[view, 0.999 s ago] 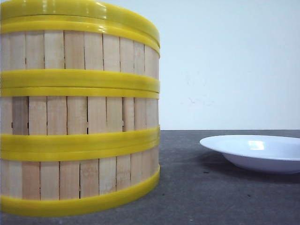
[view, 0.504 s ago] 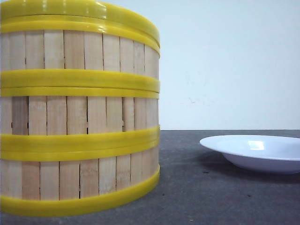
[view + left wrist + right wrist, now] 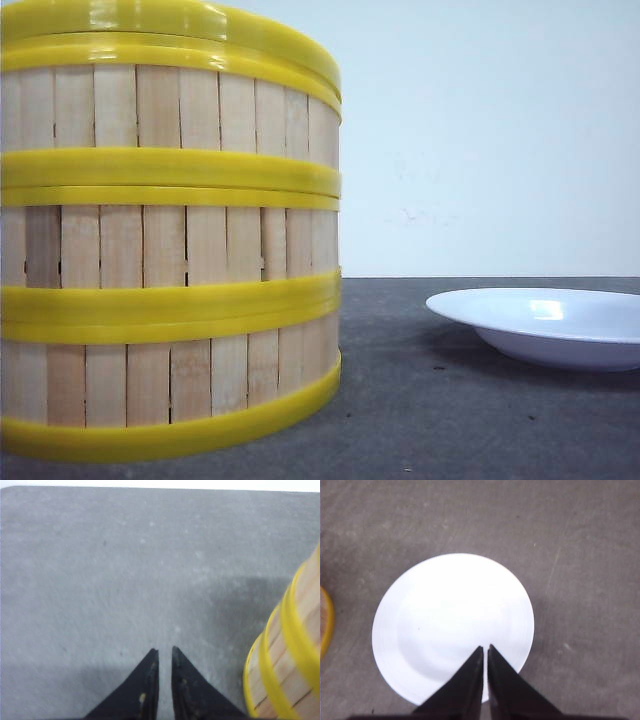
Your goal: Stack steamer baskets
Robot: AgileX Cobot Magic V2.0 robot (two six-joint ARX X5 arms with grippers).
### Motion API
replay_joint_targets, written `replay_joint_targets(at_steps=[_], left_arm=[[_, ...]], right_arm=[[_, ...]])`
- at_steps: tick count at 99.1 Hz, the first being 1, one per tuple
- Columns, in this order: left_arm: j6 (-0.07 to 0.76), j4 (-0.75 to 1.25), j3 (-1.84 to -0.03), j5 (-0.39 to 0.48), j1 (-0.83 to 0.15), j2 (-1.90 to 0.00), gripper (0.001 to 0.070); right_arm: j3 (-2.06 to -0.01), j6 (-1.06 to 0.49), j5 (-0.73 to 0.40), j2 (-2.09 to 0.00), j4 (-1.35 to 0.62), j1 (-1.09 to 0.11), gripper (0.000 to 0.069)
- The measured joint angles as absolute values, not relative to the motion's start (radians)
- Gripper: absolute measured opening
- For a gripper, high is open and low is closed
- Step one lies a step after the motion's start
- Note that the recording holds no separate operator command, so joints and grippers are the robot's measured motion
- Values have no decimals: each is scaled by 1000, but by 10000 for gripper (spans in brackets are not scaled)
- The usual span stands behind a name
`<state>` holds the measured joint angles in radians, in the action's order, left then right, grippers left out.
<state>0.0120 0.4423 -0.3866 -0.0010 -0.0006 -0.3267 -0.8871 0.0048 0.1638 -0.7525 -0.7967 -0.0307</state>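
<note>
Three steamer baskets (image 3: 170, 250) stand stacked one on another at the left of the front view, very close to the camera, with pale slat walls and yellow rims. An extra yellow rim (image 3: 170, 18) caps the stack. In the left wrist view the stack's side (image 3: 290, 665) shows beside my left gripper (image 3: 164, 650), which hangs shut and holds nothing over bare table. My right gripper (image 3: 485, 647) is shut and holds nothing, above the near edge of the white plate (image 3: 452, 615). A sliver of yellow rim (image 3: 325, 622) shows at that view's edge. Neither gripper appears in the front view.
The shallow white plate (image 3: 545, 325) lies on the dark grey table (image 3: 420, 420) to the right of the stack, with a gap between them. A pale wall closes off the back of the table.
</note>
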Motion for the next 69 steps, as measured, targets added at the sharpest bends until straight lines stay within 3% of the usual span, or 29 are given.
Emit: replay_joint_targets(at_steps=[30, 69], left_arm=[[42, 227, -80, -1, 0, -64, 18], [41, 184, -33, -6, 0, -7, 18]], right_arm=[[-887, 5, 164, -752, -732, -31, 7], [-887, 5, 164, -753, -682, -31, 7]])
